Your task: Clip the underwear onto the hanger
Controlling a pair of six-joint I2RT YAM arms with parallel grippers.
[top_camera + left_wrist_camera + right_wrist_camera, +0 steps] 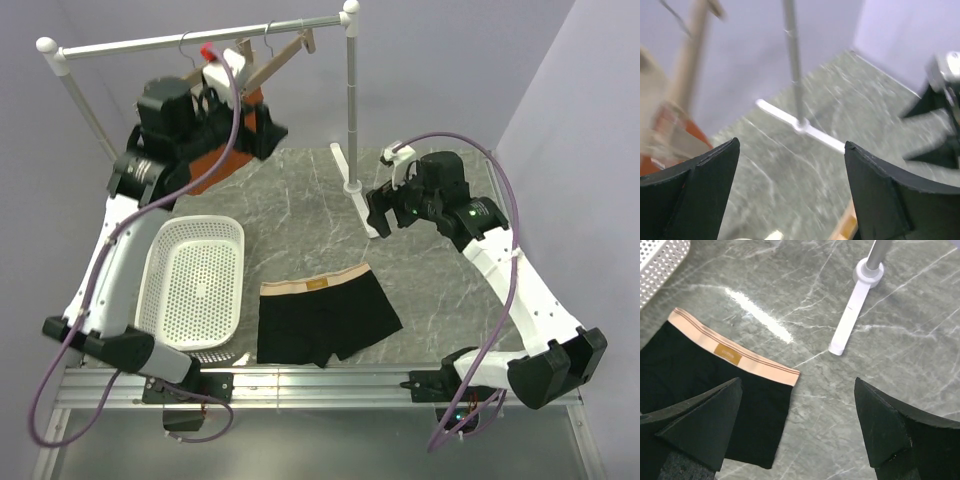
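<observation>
While the black boxer-brief shorts with the beige elastic waistband [325,320] lie flat on the grey marbled table [300,190] at lower centre of the overhead frame, I judge the step in hand to be fetching the pale wooden clip hanger [283,56]. It hangs tilted from the white rail [130,42] at top centre.

My left gripper [262,130] sits high in the upper left, jaws spread wide and holding nothing. To do this well I would close on the bare wooden bar near its middle, clear of both clips. I would also steer away from the rust-orange garment [215,160] on the neighbouring hanger just beside my fingers. Then I would lift until the wire hook clears the rail before drawing away. The left wrist view is blurred, so I cannot tell which wood it shows.

My right gripper [797,382] is also wide open and empty. It hovers above the table, up and to the right of the shorts. In its own view the shorts fill the lower left, and the waistband's right corner reaches the middle of the gap between the jaws, apart from both fingers.
</observation>
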